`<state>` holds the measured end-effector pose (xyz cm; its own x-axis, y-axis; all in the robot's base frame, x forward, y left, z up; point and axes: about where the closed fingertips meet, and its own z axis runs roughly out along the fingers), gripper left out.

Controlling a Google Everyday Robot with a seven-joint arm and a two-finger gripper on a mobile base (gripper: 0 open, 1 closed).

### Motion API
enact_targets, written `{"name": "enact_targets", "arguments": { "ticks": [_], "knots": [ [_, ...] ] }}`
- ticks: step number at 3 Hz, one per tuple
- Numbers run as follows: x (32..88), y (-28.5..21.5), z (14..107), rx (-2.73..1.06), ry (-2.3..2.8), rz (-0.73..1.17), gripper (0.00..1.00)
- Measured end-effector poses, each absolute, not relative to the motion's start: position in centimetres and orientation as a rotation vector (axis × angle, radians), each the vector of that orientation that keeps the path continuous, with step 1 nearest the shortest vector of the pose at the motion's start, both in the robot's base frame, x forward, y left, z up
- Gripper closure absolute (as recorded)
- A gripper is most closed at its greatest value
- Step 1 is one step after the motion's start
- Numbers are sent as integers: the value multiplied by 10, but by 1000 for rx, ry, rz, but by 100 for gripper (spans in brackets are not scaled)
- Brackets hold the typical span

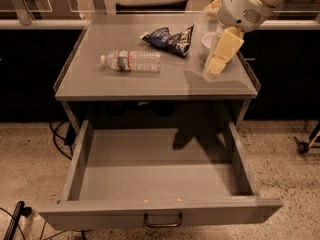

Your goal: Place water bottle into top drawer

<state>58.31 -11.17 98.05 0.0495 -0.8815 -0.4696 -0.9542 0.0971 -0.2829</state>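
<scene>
The water bottle lies on its side on the grey cabinet top, left of centre, with its white cap pointing left. The top drawer below is pulled wide open, and nothing shows inside it. Its dark handle sits at the centre of the front panel. My gripper hangs from the white arm over the right part of the cabinet top. It points down and is well to the right of the bottle, apart from it. It holds nothing that I can see.
A dark blue snack bag lies at the back of the cabinet top. A white bowl is mostly hidden behind my gripper. Cables trail on the speckled floor at the left. A wheeled base stands at the right.
</scene>
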Motion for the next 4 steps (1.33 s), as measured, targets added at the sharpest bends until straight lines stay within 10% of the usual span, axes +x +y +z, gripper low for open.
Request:
{"name": "enact_targets", "arguments": {
  "ticks": [4],
  "knots": [
    [661, -54, 936, -1633, 1873, 357, 0]
  ]
}}
